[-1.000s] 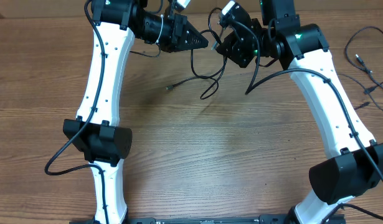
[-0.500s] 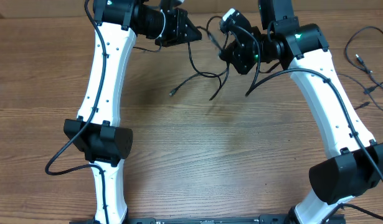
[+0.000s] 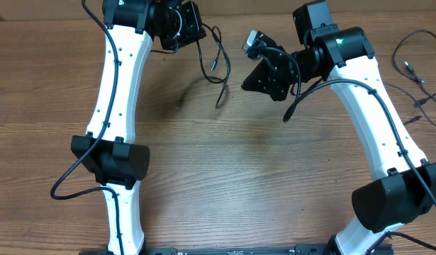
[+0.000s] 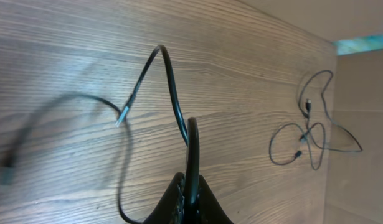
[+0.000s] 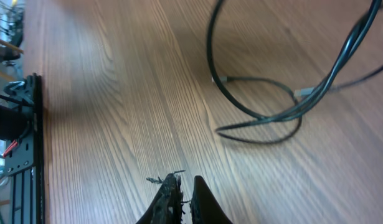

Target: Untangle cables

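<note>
My left gripper (image 3: 196, 28) is at the far side of the table, shut on a thin black cable (image 3: 222, 88) that hangs from it in loose strands. In the left wrist view the jaws (image 4: 191, 186) clamp that cable (image 4: 176, 106), and its silvery plug end (image 4: 119, 120) dangles over the wood. My right gripper (image 3: 246, 85) is to the right of the strands, apart from them and shut on nothing. In the right wrist view its fingertips (image 5: 186, 186) are together over bare wood. A looped black cable (image 5: 261, 116) lies ahead of them.
More thin cables (image 3: 416, 71) lie at the table's right edge, seen as a loose bundle (image 4: 312, 134) in the left wrist view. A thick black wire (image 3: 303, 95) hangs from the right arm. The arm bases stand at the near edge.
The right gripper has shut with nothing in it and swung away from the cables. The left gripper has pulled back to the left with its cable, and the strands have moved left with it.
</note>
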You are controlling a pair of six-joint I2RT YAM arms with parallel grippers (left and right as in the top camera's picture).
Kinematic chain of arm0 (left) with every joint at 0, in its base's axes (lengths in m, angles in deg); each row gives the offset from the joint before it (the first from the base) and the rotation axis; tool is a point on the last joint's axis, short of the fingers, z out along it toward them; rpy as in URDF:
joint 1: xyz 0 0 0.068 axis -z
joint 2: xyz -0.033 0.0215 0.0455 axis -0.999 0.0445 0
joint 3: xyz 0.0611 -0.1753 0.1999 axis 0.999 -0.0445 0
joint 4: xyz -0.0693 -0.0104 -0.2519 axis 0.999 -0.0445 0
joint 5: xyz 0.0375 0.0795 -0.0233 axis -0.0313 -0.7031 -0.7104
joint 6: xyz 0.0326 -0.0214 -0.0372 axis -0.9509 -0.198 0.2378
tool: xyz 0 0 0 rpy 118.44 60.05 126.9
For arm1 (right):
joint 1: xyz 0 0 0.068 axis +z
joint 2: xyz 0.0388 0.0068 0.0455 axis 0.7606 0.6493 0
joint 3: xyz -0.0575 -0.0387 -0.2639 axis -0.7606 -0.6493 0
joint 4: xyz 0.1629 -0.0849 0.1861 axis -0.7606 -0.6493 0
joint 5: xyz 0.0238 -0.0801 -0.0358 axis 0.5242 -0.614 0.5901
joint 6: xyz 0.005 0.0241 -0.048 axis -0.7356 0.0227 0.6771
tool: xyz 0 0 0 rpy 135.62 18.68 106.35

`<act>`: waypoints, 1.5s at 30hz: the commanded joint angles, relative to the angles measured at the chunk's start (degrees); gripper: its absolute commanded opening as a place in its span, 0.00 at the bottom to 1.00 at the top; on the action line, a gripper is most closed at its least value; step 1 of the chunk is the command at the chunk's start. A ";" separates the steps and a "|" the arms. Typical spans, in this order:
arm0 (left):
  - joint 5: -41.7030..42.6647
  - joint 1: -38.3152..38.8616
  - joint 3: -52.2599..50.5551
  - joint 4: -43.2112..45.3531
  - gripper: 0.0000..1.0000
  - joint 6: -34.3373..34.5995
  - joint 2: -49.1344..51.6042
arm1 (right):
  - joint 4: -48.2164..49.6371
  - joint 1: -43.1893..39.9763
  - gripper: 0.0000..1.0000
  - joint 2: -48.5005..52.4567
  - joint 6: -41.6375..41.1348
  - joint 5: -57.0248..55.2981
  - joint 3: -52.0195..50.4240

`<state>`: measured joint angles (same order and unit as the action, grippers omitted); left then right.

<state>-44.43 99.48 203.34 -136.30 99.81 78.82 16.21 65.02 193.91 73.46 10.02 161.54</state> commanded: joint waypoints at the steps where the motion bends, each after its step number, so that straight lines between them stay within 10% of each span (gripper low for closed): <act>1: -1.75 -0.04 0.22 -1.31 0.04 0.87 0.09 | 1.22 -0.11 0.08 0.31 2.08 4.02 -0.17; 15: 23.39 0.48 0.22 -6.19 0.04 -8.15 0.09 | 14.71 -0.15 0.66 1.20 -13.20 -8.52 -0.20; 27: 23.56 0.76 0.22 -6.36 0.04 11.34 0.09 | 14.97 -0.09 0.59 5.68 -21.49 -16.39 -0.20; 45: 18.97 0.76 0.22 -6.34 0.04 21.07 0.09 | 16.06 -0.09 0.52 5.75 -22.43 -1.16 -0.20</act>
<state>-25.11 99.83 203.34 -142.66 116.53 78.82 32.10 64.98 199.86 51.45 5.80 161.32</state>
